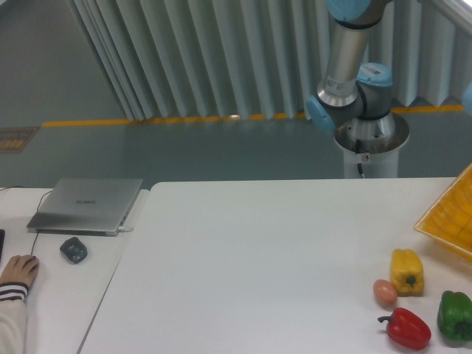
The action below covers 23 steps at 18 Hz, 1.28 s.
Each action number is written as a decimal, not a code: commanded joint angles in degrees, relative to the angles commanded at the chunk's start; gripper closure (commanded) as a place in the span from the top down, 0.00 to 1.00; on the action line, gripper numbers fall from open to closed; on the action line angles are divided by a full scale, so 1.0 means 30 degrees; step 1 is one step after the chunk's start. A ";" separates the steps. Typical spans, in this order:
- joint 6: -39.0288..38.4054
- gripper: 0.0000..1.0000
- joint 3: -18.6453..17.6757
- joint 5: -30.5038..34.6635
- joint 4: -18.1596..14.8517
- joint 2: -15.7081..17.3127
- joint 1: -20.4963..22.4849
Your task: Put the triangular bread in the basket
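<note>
Basket (448,215) sits at the right edge of the white worktop (258,258), partly cut off. Triangular bread is nowhere visible. Robot arm (346,74) rises behind the worktop; its end effector is out of frame, so its opening cannot be told. Yellow pepper (407,271) touches the egg (385,292)

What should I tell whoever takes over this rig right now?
Gripper: out of frame; only the arm's base and lower joints show behind the table, so its state is unknown.
Basket: at the right edge of the table, tilted, only partly in frame.
Triangular bread: not visible anywhere in this view.
Also near the basket: yellow pepper, egg, red pepper, green pepper.
Done: nothing can be confirmed.
Left: locate the bread and confirm whether it is in the basket.
</note>
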 joint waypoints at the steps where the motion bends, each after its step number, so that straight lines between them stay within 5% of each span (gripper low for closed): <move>1: 0.0029 1.00 -0.0029 -0.0116 -0.0029 0.0262 -0.0061; 23: -0.1466 1.00 0.0117 -0.0088 0.0760 0.0617 -0.0648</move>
